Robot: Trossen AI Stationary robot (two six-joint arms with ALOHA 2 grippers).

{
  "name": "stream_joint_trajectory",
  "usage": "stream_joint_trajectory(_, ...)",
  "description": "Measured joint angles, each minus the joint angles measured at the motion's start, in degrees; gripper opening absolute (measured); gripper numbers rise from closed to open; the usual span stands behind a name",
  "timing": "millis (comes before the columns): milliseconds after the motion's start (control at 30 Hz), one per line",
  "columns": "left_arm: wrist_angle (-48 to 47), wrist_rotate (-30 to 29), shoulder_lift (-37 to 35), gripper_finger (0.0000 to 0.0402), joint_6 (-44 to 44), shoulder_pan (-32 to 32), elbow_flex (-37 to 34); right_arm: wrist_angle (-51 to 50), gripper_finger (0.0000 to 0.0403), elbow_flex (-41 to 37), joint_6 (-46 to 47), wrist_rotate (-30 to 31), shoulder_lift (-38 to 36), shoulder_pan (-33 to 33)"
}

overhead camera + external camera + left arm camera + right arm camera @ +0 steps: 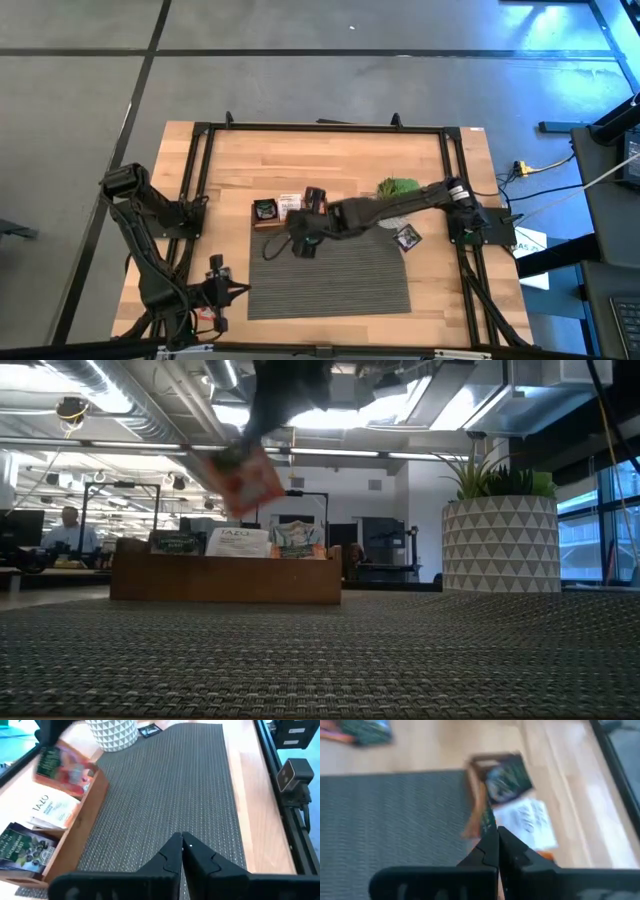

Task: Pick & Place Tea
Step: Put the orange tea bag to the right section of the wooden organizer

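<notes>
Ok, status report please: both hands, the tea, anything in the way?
Right hand shut on orange-red sachet, above wooden tray. Left hand shut, empty, waiting over mat. Nothing blocking.

Even, bright overhead light, ceiling strip fixtures (300, 452) glaring in the low view, daylight from windows at its right edge. High view is sharp, soft shadows only. Motion blur on the orange-red sachet (245, 480) in the low and left wrist views. Right wrist view is smeared throughout. The mat (320, 660) goes soft close to the low camera.
</notes>
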Motion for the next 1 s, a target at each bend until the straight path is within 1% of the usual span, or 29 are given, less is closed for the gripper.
stream_joint_trajectory(100,0.02,0.61,0.00,0.0010,-0.68,-0.10,0.00,-3.18,0.0000,-0.09,-0.30,0.18,-0.65,-1.04)
stream_joint_trajectory(167,0.02,0.63,0.02,0.0009,-0.79,-0.23,0.00,-3.10,0.0000,-0.40,-0.68,0.06,-2.10,-1.50)
stream_joint_trajectory(233,-0.03,0.73,0.02,0.0007,-0.84,-0.26,0.01,-1.18,0.0000,-3.81,-0.96,-0.08,-4.62,-1.97)
stream_joint_trajectory(333,-0.25,0.76,0.02,0.0007,-0.84,-0.50,0.02,5.60,0.0000,-13.94,-0.48,-0.09,-9.83,-2.95)
stream_joint_trajectory(500,-1.29,0.72,0.02,0.0009,-0.83,-0.85,0.02,25.89,0.0000,-33.10,-2.96,-0.37,-20.73,-4.55)
stream_joint_trajectory(567,-1.30,0.66,0.02,0.0011,-0.84,-0.70,0.02,33.66,0.0000,-40.06,-4.08,-1.15,-22.82,-5.65)
stream_joint_trajectory(633,-1.30,0.63,0.02,0.0012,-0.84,-0.42,0.02,39.74,0.0000,-45.86,-4.33,-3.40,-23.60,-6.93)
stream_joint_trajectory(833,-1.27,0.53,0.04,0.0010,-0.84,-0.35,0.02,56.54,0.0000,-56.26,-5.94,-8.96,-23.48,-10.31)
stream_joint_trajectory(900,-1.27,0.52,0.04,0.0009,-1.31,-0.31,0.02,59.26,0.0000,-58.08,-5.89,-11.29,-23.21,-11.34)
stream_joint_trajectory(1000,-1.27,0.55,0.04,0.0009,-1.39,-0.08,0.02,59.72,0.0000,-59.59,-5.69,-12.32,-23.21,-12.26)
